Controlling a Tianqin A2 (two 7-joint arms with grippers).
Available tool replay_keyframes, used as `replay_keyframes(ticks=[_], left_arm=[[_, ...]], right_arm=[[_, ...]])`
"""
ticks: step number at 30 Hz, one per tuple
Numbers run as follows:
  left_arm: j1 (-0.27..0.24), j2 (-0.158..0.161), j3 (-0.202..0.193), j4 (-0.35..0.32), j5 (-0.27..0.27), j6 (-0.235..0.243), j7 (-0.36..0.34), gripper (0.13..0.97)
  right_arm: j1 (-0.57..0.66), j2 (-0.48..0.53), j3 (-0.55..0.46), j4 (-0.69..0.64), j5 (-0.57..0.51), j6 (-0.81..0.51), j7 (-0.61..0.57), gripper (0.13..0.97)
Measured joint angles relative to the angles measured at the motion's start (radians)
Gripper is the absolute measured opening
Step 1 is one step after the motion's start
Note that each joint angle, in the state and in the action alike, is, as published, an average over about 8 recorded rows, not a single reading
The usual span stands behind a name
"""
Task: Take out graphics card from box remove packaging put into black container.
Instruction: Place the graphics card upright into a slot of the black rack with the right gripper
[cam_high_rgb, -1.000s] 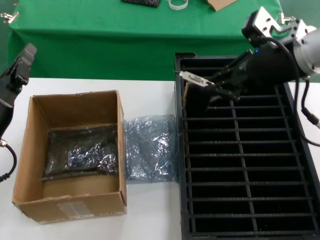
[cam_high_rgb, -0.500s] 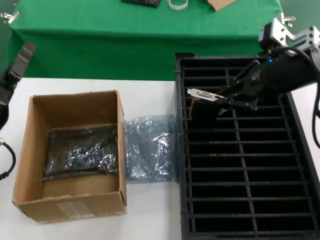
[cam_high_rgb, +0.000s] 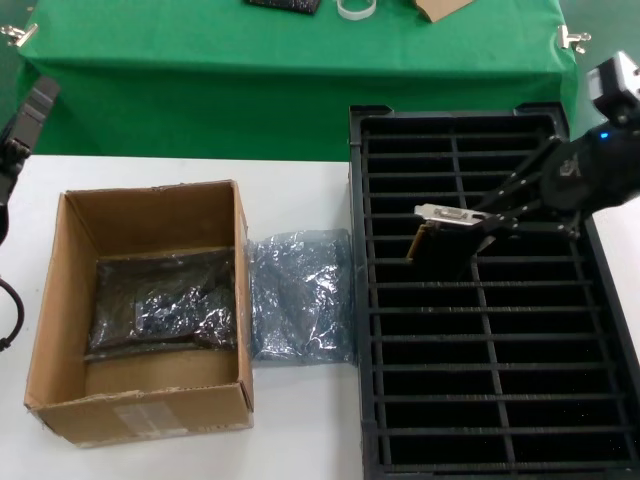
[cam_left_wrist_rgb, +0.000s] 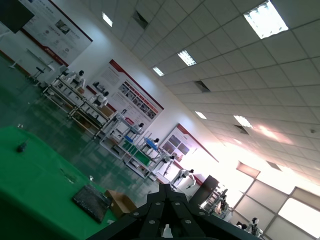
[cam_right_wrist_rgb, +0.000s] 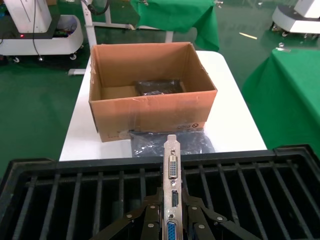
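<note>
Over the last second the right end effector (cam_high_rgb: 488, 222) has carried the graphics card (cam_high_rgb: 444, 214) from the far left corner of the black container (cam_high_rgb: 600, 400) toward the container's middle, and it now hangs above the central divider, a few rows from the far end. Its fingers are clamped on the card at the bracket's blue-port end, as the right wrist view shows, with the silver bracket reaching straight out ahead of the fingertips toward the box (cam_high_rgb: 60, 330). The card's long axis therefore runs out from the end effector along the direction of the slots directly beneath it, so the coming move likely needs a descent with the board's edge kept in line with one slot, rather than a turn. The empty packaging (cam_high_rgb: 300, 295) lies on the bench (cam_high_rgb: 300, 430) well off beyond the bracket tip, wedged between box and container, and another bagged item rests inside the box. The left end effector (cam_high_rgb: 25, 125) is parked far away, past the box, and it is closed.
</note>
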Motion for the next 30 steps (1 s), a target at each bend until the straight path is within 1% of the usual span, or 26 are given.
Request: replay_keyframes(ticks=[4, 10, 17, 30], left_arm=[[0.008, -0.001, -0.007, -0.002, -0.004, 0.003, 0.017, 0.138], [0.018, -0.001, -0.013, 0.005, -0.008, 0.005, 0.034, 0.138], [0.023, 0.001, -0.017, 0.010, -0.014, 0.014, 0.037, 0.138], [0.031, -0.003, -0.024, -0.008, -0.023, 0.026, 0.045, 0.138]], right_arm=[[0.016, 0.010, 0.009, -0.044, 0.005, -0.001, -0.049, 0.192], [0.018, 0.012, 0.016, -0.072, 0.007, 0.011, -0.077, 0.192], [0.003, -0.002, 0.020, -0.083, 0.005, 0.051, -0.067, 0.192], [-0.017, -0.022, 0.025, -0.088, 0.001, 0.099, -0.048, 0.192]])
